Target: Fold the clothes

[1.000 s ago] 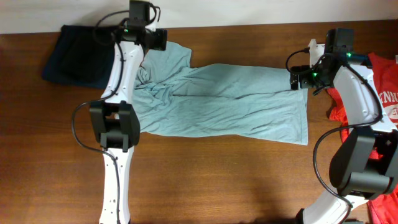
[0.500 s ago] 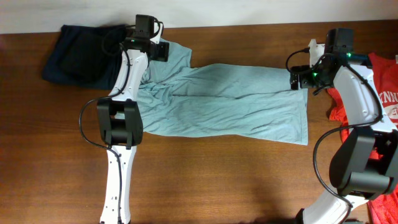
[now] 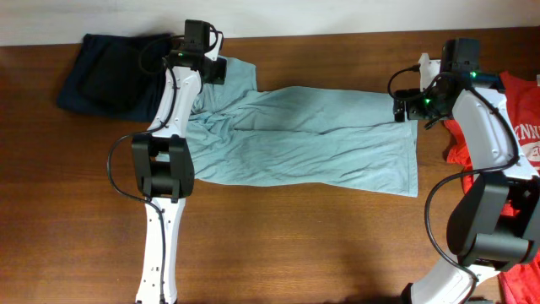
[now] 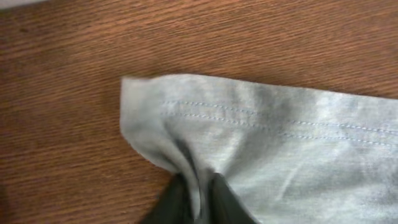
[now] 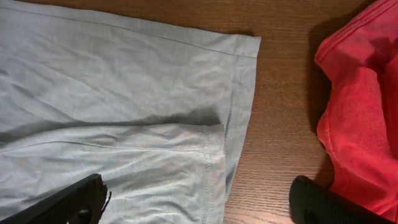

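The clothes lie on the brown table. A pale grey-blue T-shirt is spread across the middle, creased near its left sleeve. My left gripper is at that sleeve's far edge. In the left wrist view its dark fingers are shut on a pinched fold of the sleeve hem. My right gripper hovers open over the shirt's far right corner. The right wrist view shows the hem corner between and beyond the wide-apart fingers, with nothing held.
A dark navy garment lies bunched at the far left, beside the left arm. A red T-shirt with white lettering lies at the right edge, close to the right finger. Bare wood runs along the near side of the table.
The left gripper moved a little nearer onto the sleeve edge and shut on a fold of it. The right arm and the shirt's right side have not moved.
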